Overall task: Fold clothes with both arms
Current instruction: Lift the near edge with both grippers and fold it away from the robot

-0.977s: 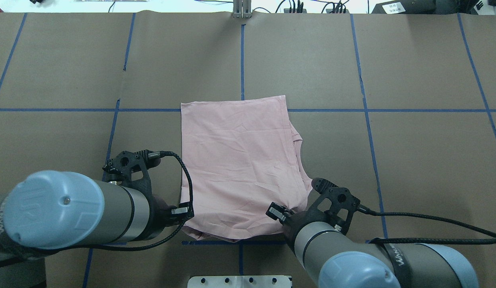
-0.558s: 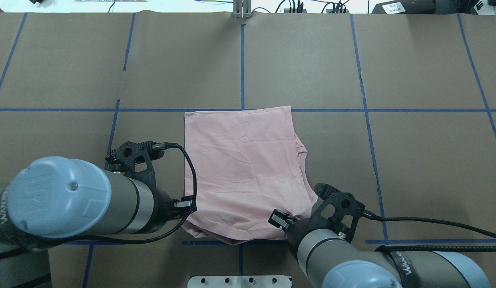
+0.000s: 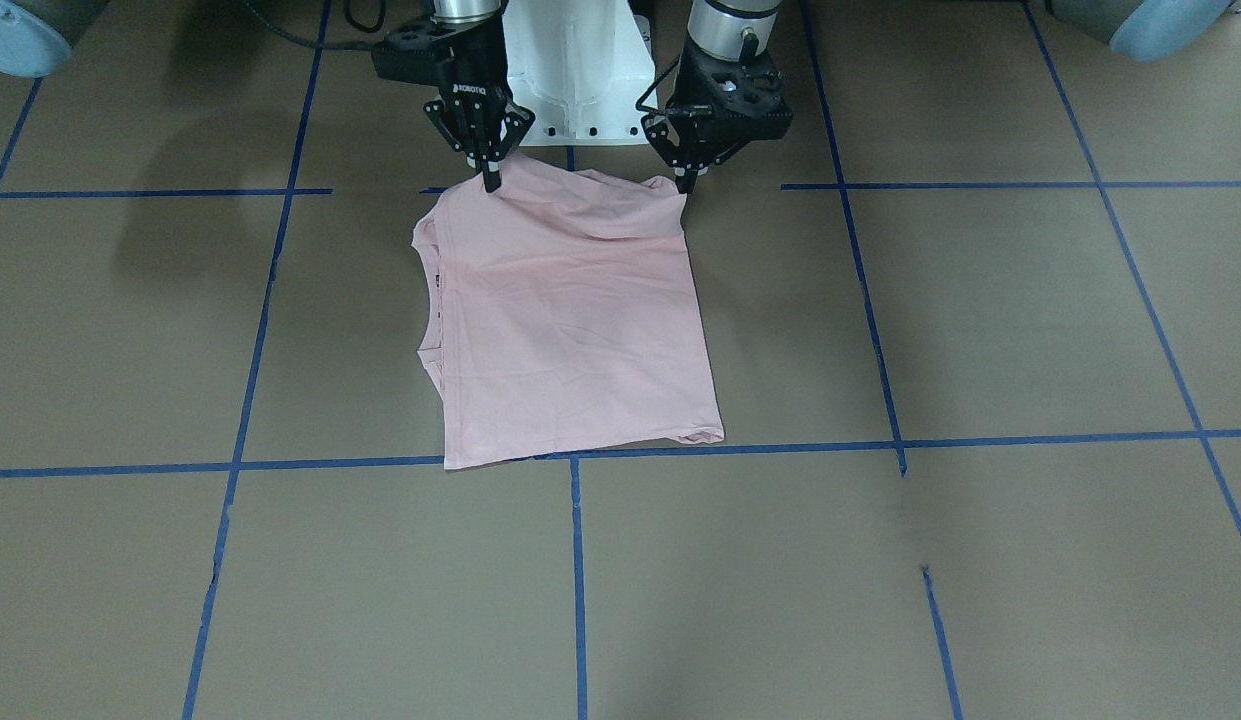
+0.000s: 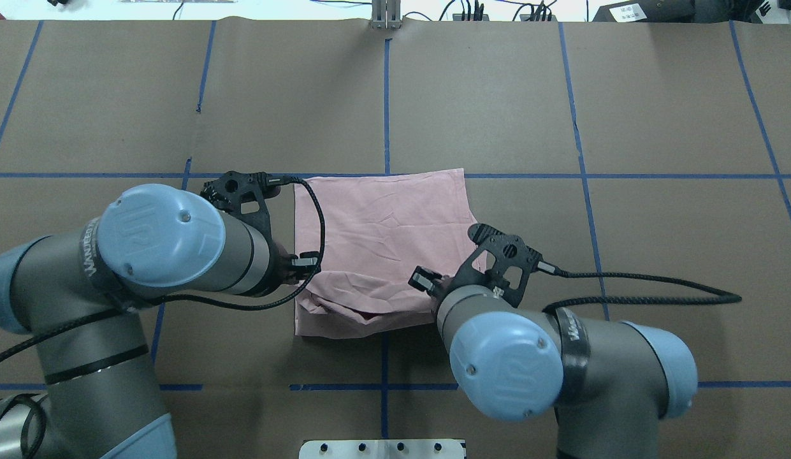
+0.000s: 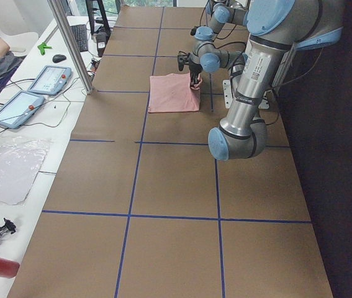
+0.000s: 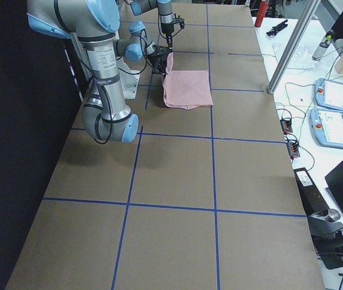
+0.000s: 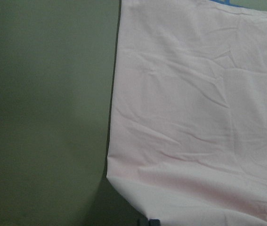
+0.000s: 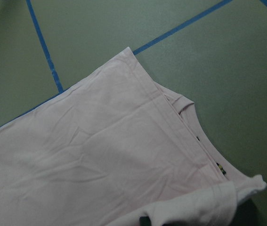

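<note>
Left tool (image 3: 684,182) and right tool (image 3: 491,178) each pinched a corner of the shirt (image 3: 570,320), its 6 o'clock edge (overhead view) raised. The rest lay flat mid-bench (image 3: 880,560).

L end effector (image 3: 686,180) & R end effector (image 3: 491,180) point down, both pinched on T-shirt (image 3: 570,330).

You can read "ROBOTIQ" in white on the black body of the right gripper (image 3: 492,182). A raised "UR" mark sits on the left arm's (image 4: 70,293) light blue cap (image 4: 159,233) and on the right arm's (image 4: 631,363) blue cap (image 4: 507,370). White letters starting "WAN" run along the right arm's black band (image 4: 577,331); the rest you cannot make out.
</note>
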`<action>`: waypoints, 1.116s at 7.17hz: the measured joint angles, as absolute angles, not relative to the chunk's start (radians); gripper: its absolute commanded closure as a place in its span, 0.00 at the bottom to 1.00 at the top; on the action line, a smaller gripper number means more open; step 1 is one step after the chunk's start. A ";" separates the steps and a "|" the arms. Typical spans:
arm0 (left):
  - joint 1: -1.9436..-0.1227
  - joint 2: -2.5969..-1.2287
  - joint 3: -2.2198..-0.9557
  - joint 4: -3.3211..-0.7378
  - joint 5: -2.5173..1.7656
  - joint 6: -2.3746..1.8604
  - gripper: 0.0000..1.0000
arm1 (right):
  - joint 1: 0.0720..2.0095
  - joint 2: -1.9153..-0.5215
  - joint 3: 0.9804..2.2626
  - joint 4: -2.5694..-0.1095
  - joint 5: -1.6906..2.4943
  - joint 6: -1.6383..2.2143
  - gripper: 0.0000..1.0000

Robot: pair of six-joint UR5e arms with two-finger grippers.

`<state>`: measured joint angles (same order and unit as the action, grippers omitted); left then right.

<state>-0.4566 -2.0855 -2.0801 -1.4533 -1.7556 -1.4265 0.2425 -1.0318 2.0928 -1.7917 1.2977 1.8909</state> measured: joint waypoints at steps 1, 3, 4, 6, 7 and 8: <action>-0.498 -2.104 -2.012 -1.496 -1.756 -1.390 1.00 | 0.310 -0.991 2.000 -1.755 1.337 1.842 1.00; -0.607 -2.144 -1.801 -1.648 -1.756 -1.280 0.01 | 0.439 -0.893 1.715 -1.568 1.413 1.718 0.00; -0.664 -2.162 -1.680 -1.741 -1.757 -1.192 0.00 | 0.498 -0.821 1.538 -1.476 1.446 1.652 0.00; -0.744 -2.178 -1.568 -1.837 -1.780 -1.022 0.00 | 0.608 -0.736 1.346 -1.382 1.573 1.519 0.00; -0.762 -2.179 -1.559 -1.848 -1.813 -0.971 0.00 | 0.652 -0.726 1.326 -1.377 1.650 1.455 0.00; -0.769 -2.176 -1.566 -1.850 -1.836 -0.942 0.00 | 0.685 -0.726 1.322 -1.384 1.711 1.399 0.00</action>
